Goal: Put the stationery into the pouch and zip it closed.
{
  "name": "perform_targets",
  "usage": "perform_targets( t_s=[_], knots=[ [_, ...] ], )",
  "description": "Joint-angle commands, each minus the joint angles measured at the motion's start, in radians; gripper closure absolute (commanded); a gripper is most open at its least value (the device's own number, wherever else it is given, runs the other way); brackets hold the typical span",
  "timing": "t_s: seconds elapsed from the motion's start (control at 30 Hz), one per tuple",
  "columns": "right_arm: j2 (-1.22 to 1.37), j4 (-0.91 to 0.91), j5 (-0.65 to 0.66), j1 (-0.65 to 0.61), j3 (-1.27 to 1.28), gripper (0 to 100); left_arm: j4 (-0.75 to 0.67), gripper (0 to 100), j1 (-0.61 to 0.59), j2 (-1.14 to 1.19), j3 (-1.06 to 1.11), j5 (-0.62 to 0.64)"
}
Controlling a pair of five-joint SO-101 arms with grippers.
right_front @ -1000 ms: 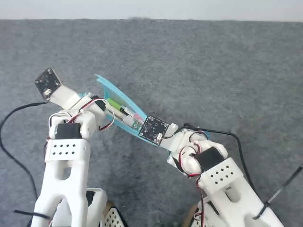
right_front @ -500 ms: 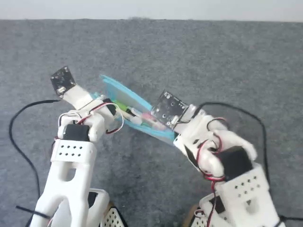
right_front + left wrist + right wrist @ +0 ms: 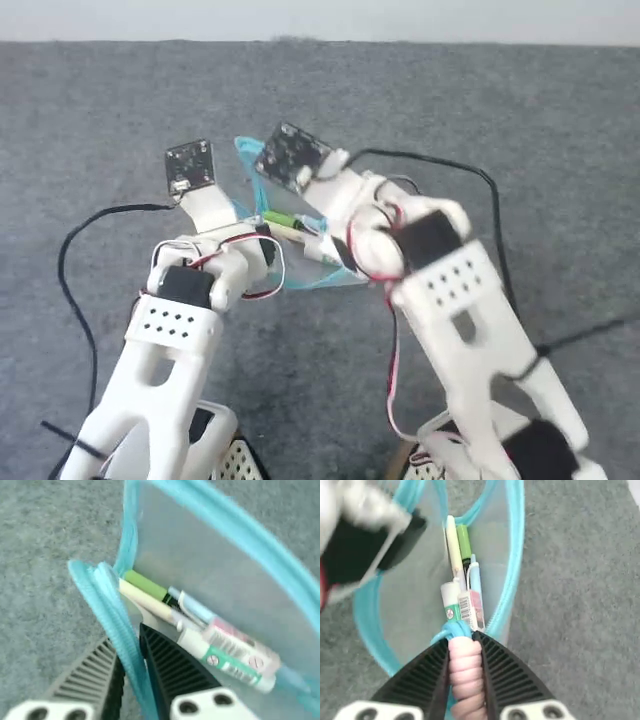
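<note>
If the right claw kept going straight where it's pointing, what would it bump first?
Most likely the stationery lying inside the pouch, just past the pink zipper pull that the right gripper pinches, though depth is unclear.

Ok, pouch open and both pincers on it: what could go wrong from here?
The right pincer holds only the pink zipper pull, which may slip out under tension. The left pincer pinches just a thin strip of the teal edge; if that slides free, the pouch would likely bunch rather than zip. The glue stick lies right by the pull and could snag the zipper.
</note>
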Motion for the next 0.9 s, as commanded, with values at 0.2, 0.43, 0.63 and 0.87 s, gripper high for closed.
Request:
perform_targets(
  t_s=[0.2,0.43,0.63,0.87],
  knots=[
    [-0.094,0.085,-0.097,-0.082,-0.269,99.1,0.037,99,0.057,0.126,-0.067,-0.014],
    [-0.302,0.24,-0.057,-0.124,-0.287,99.1,0.11,99,-0.02,0.437,-0.295,-0.017],
    [-0.317,0.136,-0.06,-0.125,-0.27,99.1,0.132,99,-0.006,0.437,-0.315,-0.021],
    [-0.012,0.028,-0.064,-0.13,-0.316,99.1,0.127,99,0.028,0.42,-0.285,-0.02]
  ],
)
